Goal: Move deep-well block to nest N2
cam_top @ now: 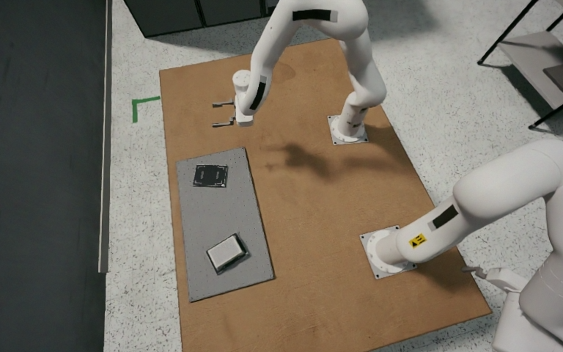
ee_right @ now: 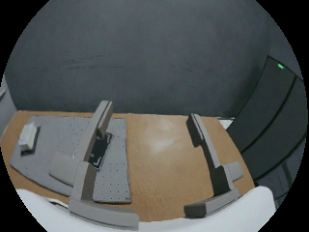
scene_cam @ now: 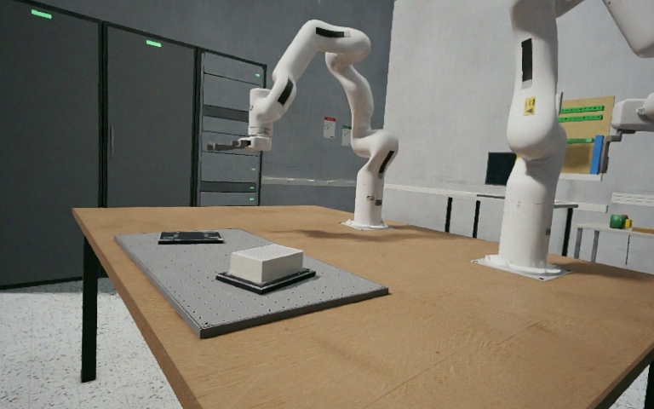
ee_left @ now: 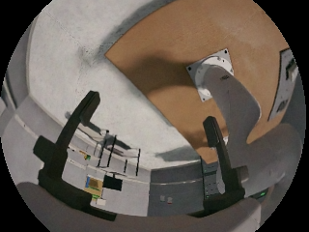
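The white deep-well block (cam_top: 226, 251) (scene_cam: 265, 260) (ee_right: 28, 136) sits in the black nest N2 (scene_cam: 241, 284) and looks level. Its cut-off corner and the A1 mark cannot be made out. The black nest N1 (cam_top: 210, 176) (scene_cam: 190, 237) (ee_right: 99, 151) is empty. My right gripper (cam_top: 213, 114) (scene_cam: 209, 146) (ee_right: 149, 112) is open with nothing between its fingers, high above the table beyond N1's end of the grey plate. My left gripper (ee_left: 152, 108) is open and empty, off the table's edge behind its own base, far from the block.
The grey perforated plate (cam_top: 215, 215) (scene_cam: 202, 294) (ee_right: 53, 132) bears both nests on the brown table (cam_top: 315, 257) (scene_cam: 386, 327) (ee_left: 159, 63). The two arm bases stand along the table's other long side. Dark cabinets (scene_cam: 149, 120) stand past the table's end.
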{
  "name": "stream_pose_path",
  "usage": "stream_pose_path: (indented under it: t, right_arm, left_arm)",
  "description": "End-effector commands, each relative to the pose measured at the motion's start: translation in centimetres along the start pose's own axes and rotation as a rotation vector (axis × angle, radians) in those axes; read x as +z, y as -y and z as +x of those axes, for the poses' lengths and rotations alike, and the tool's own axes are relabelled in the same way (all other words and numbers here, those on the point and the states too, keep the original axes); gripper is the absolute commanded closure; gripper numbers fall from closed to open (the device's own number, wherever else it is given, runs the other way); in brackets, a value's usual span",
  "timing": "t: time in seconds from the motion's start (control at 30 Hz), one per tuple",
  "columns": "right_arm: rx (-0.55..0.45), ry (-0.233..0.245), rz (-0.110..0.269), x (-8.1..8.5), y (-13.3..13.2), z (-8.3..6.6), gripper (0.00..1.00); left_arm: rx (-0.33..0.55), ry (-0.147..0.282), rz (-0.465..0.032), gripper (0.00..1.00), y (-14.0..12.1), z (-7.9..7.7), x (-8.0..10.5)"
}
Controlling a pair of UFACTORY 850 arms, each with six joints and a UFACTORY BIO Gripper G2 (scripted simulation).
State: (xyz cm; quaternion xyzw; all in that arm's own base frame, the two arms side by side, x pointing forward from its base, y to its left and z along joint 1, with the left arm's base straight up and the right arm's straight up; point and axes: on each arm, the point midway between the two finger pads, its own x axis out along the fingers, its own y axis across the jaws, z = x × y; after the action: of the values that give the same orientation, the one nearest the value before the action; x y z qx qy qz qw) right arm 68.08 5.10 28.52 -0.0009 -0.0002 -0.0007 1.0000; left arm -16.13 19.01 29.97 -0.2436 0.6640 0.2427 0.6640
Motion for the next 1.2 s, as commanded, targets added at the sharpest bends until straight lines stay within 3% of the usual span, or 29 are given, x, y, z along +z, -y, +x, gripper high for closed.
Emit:
stream_pose_path:
  t: [0.0, 0.27, 1.17]
  right_arm:
    - [0.001, 0.002, 0.002, 0.9, 2.6, 0.0, 0.63]
    - [0.001, 0.002, 0.002, 1.6, 5.1, 0.0, 0.63]
    - [0.001, 0.002, 0.002, 1.6, 5.1, 0.0, 0.63]
  left_arm:
    - [0.001, 0.000, 0.000, 0.00, 0.0, 0.0, 0.0]
    - [0.001, 0.000, 0.000, 0.00, 0.0, 0.0, 0.0]
    - [0.001, 0.000, 0.000, 0.00, 0.0, 0.0, 0.0]
